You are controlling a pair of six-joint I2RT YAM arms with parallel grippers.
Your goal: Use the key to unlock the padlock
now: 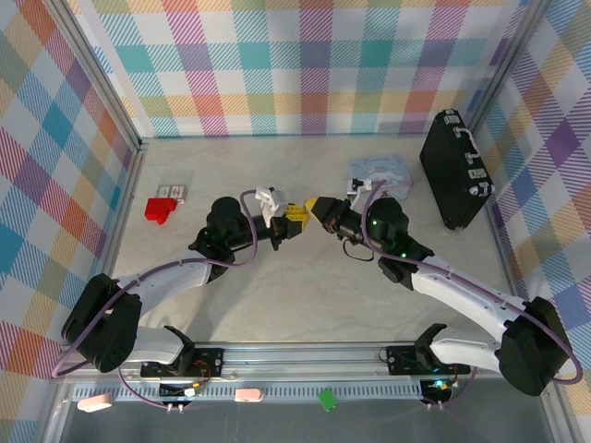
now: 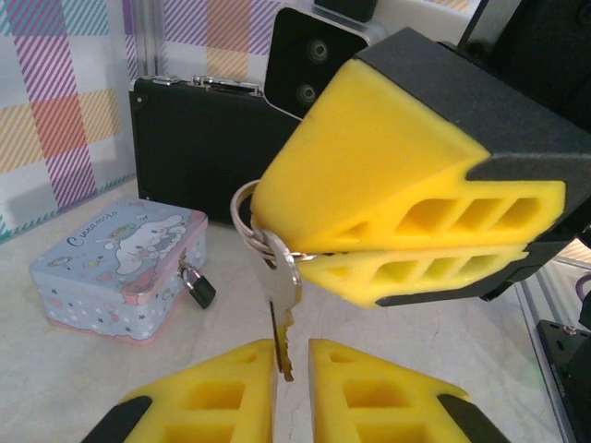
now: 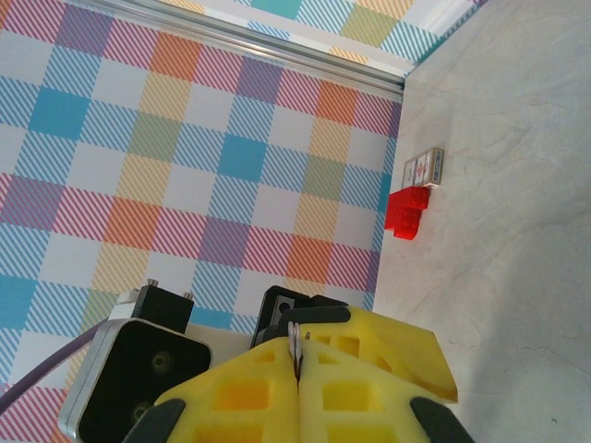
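Note:
The small dark padlock (image 2: 198,288) with its silvery shackle hangs on the clasp of a light blue cartoon tin (image 2: 120,268). My right gripper (image 2: 266,226) is shut on the ring of the silver key (image 2: 282,295), so the key hangs blade down. The blade dips between the yellow fingertips (image 2: 231,369) of my left gripper (image 2: 292,349). Those jaws stand a narrow gap apart; the blade rests against the left finger, with daylight on its other side. From above, the left gripper (image 1: 294,220) and right gripper (image 1: 319,208) meet mid-table. The ring shows pinched in my right gripper (image 3: 297,346).
A black case (image 1: 455,171) leans at the back right, just to the right of the tin (image 1: 380,172). A red block (image 1: 159,209) and a small card box (image 1: 173,191) lie at the back left. Plaid walls close the table on three sides.

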